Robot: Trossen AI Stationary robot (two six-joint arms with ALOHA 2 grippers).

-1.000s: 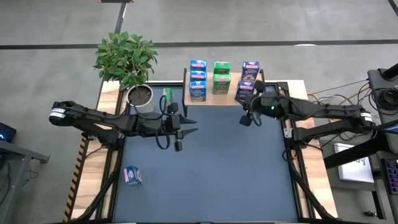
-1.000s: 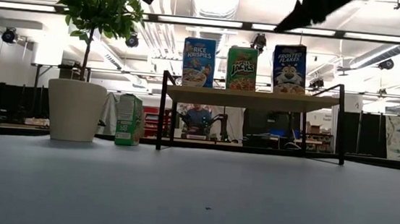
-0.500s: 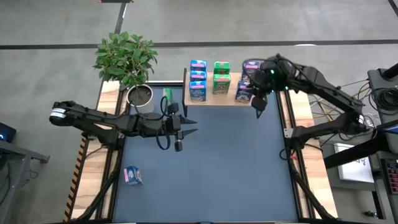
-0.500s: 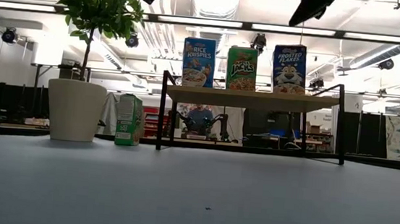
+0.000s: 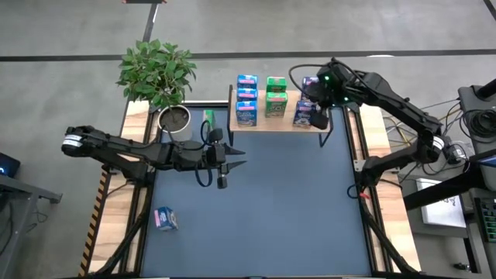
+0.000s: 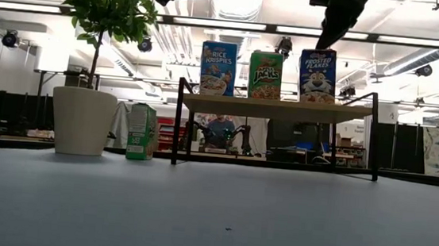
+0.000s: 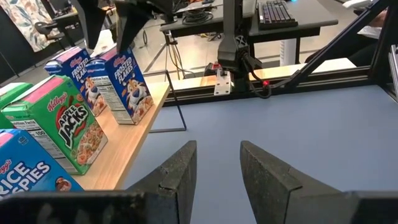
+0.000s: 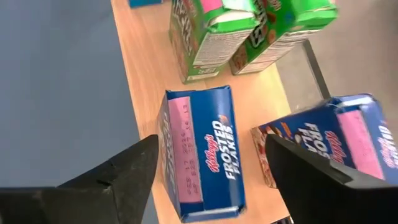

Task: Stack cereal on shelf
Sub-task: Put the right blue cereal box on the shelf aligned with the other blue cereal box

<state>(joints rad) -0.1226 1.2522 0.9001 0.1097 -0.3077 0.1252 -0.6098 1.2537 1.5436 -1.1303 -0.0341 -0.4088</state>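
The right gripper (image 5: 319, 116) hung over the right end of the shelf (image 5: 263, 126), its fingers (image 8: 124, 171) spread wide and holding nothing; straight below them stood a dark blue box of frosted flakes (image 8: 202, 152) at the front of the plank, with a second dark blue box (image 8: 323, 140) just behind it; in the low view the same gripper (image 6: 335, 26) hovered just above the top of the front flakes box (image 6: 318, 76); beside those sat two green boxes (image 8: 249, 31), one behind the other, and farther along the plank the light blue boxes (image 5: 246, 101); seen level, a light blue box, a green box (image 6: 265, 75) and a dark blue one stood upright in a row along the front of the shelf (image 6: 276, 108); another green box (image 6: 141, 132) stood on the table between the shelf's leg and the white pot of a plant (image 6: 84, 119); a light blue box (image 5: 165, 219) lay alone on the dark mat (image 5: 263, 209), well apart from the shelf, near the left front corner; the left gripper (image 5: 236, 163) waited above the mat, left of centre, pointing right, its fingers (image 7: 177, 177) a narrow gap apart with nothing between them.
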